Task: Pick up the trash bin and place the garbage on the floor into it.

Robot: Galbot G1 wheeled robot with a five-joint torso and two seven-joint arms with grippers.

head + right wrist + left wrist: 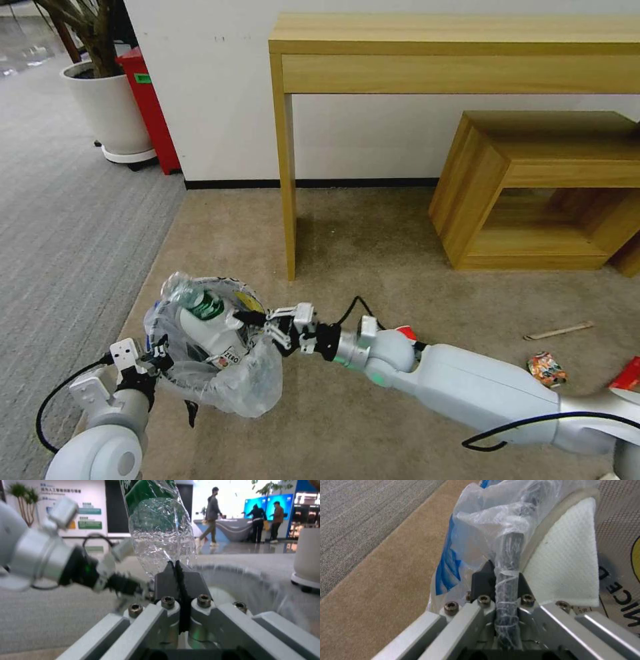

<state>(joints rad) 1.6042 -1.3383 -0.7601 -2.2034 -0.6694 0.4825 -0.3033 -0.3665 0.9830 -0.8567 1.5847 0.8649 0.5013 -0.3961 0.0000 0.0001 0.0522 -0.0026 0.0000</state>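
Left gripper (506, 580) clamps bin (220, 363) rim through slippery bag. Right gripper (176, 572) pinches light, crushable bottle (160, 535) over it; edge hold looks thin.

A wooden console table (460, 50) stands against the wall beside a low wooden bench (547, 190), white planter (110, 110) and red box (150, 110).
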